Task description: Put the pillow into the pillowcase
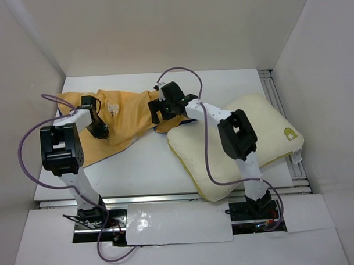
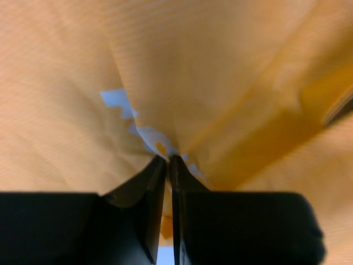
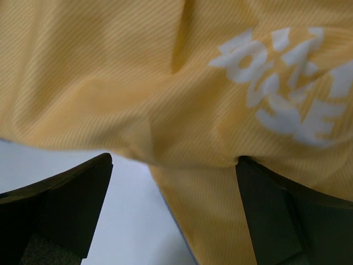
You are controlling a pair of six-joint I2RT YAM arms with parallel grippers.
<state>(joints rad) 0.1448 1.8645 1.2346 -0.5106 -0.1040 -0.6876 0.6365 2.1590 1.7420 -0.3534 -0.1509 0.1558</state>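
Note:
The mustard-orange pillowcase [image 1: 130,111] lies crumpled at the back left of the table. The cream pillow [image 1: 270,141], with a small yellow mark [image 1: 289,133], rests at the right, its near-left corner over the table's front edge. My left gripper [image 1: 101,132] is down on the pillowcase's front part. In the left wrist view its fingertips [image 2: 168,161] pinch a bunched fold of the orange cloth [image 2: 220,66]. My right gripper [image 1: 158,114] hovers over the pillowcase's right end, beside the pillow. It stands open [image 3: 174,165], with the lettered cloth [image 3: 110,83] lying loosely between its fingers.
White walls close in the white table [image 1: 149,162] at the left, back and right. A metal rail [image 1: 278,103] runs along the right side behind the pillow. Purple cables loop over both arms. Bare tabletop [image 3: 127,221] shows under the right gripper.

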